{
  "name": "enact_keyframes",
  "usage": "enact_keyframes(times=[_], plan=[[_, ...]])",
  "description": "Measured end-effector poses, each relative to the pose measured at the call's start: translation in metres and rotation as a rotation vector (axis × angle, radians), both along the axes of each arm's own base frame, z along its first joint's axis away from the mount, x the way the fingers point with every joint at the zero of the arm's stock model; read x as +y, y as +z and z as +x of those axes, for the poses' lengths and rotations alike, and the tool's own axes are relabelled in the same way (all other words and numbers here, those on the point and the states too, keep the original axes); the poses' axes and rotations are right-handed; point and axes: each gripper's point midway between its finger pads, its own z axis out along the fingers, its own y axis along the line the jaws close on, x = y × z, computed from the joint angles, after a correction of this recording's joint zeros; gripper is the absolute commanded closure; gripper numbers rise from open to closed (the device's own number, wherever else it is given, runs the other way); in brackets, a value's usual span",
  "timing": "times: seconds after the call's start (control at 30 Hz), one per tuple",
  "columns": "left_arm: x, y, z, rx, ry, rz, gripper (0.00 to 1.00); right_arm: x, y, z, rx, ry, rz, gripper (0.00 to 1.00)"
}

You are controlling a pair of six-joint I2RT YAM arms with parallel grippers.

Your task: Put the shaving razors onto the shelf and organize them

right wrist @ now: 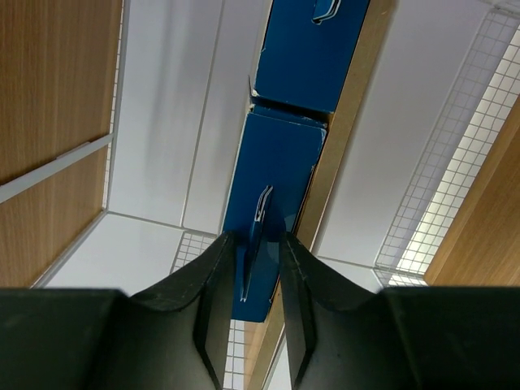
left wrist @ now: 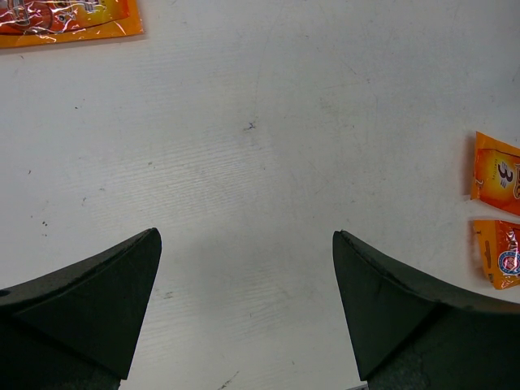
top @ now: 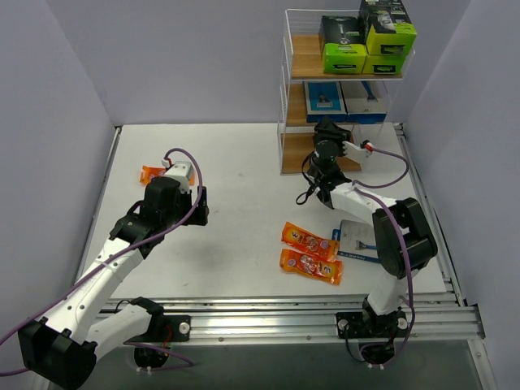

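Note:
The shelf [top: 302, 57] stands at the back right. Black-and-lime razor boxes [top: 343, 45] fill its top tier and blue razor cards [top: 327, 97] lie on its middle tier. My right gripper [top: 329, 136] is at the shelf front. In the right wrist view it [right wrist: 256, 244] is nearly shut and empty, its fingertips at the front of a shelved blue razor card [right wrist: 262, 215]. My left gripper [top: 180, 180] is open and empty [left wrist: 246, 244] above bare table, beside an orange packet [top: 152, 173]. Two orange packets [top: 309, 240] and a blue/grey card [top: 355, 241] lie by the right arm.
The shelf's wooden boards [right wrist: 57, 81] and white wire mesh [right wrist: 479, 130] surround the right gripper closely. The left wrist view shows one orange packet at the top left [left wrist: 65, 20] and two at the right edge [left wrist: 497, 172]. A metal rail [top: 284, 313] runs along the near edge.

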Motion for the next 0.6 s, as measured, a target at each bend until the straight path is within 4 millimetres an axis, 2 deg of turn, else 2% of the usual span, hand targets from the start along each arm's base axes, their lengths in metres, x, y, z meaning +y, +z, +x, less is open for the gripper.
enact_keyframes(times=[0.1, 0.23, 0.4, 0.6], plan=[[0.000, 0.000, 0.000, 0.000, 0.000, 0.000, 0.04, -0.001, 0.000, 0.001, 0.003, 0.000, -0.010, 0.68], [0.000, 0.000, 0.000, 0.000, 0.000, 0.000, 0.04, -0.001, 0.003, -0.001, -0.001, 0.005, -0.022, 0.54], [0.000, 0.000, 0.000, 0.000, 0.000, 0.000, 0.04, -0.003, 0.005, -0.009, 0.004, 0.016, -0.046, 0.46], [0.001, 0.003, -0.001, -0.011, 0.001, -0.004, 0.04, -0.008, 0.019, -0.024, -0.008, 0.024, -0.056, 0.40]])
